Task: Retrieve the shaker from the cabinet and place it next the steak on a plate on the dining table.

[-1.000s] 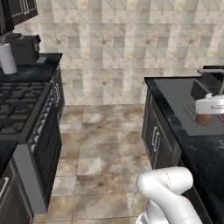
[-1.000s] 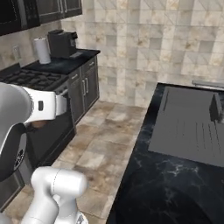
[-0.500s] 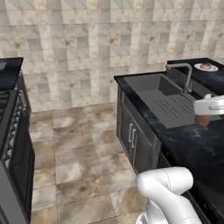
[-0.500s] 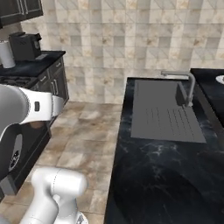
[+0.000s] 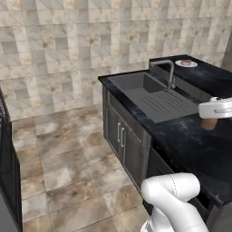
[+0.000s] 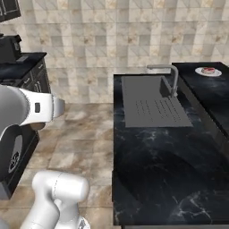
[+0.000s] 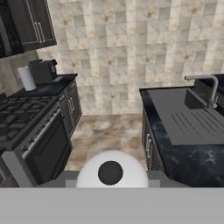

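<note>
The base has swung from the stove toward the worktop [image 6: 147,170], bringing plate [image 6: 207,71] and steak [image 6: 208,69] into sight at its far end. The claw [image 7: 110,173] stays pinched on the shaker [image 5: 209,123]; delivery looks near.

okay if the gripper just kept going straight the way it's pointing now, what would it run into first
Probably nothing near: the hand view looks along the tiled aisle between the black stove and the black marble sink counter. The beige tiled wall seems first, though depth is unclear.
</note>
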Controlling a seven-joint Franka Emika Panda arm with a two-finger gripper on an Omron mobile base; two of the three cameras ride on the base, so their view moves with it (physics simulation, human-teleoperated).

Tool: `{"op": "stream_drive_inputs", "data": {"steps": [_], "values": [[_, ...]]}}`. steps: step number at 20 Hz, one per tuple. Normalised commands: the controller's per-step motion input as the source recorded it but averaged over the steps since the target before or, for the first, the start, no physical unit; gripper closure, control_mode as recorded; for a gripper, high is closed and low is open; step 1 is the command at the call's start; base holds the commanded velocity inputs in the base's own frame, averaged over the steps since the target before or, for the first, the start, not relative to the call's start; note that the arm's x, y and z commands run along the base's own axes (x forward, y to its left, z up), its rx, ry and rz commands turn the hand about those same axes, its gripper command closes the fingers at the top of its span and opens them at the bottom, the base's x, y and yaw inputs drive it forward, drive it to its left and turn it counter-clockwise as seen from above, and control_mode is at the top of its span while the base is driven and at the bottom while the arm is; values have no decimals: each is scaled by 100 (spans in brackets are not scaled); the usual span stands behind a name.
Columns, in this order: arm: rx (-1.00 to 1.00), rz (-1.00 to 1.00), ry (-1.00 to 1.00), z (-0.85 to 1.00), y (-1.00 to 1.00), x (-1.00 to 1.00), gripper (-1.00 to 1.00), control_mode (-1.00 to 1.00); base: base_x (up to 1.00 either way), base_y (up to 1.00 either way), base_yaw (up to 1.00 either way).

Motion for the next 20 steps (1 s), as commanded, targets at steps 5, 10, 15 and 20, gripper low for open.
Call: {"op": "stream_drive_inputs", "data": {"steps": [5,10,15,20], "values": [[0,0,0,0,0,0,100,100,-100,-18,-15],[0,0,0,0,0,0,100,100,-100,-37,-11],[0,0,0,0,0,0,100,100,-26,-65,-12],[0,0,0,0,0,0,100,100,58,-86,-8]]}}
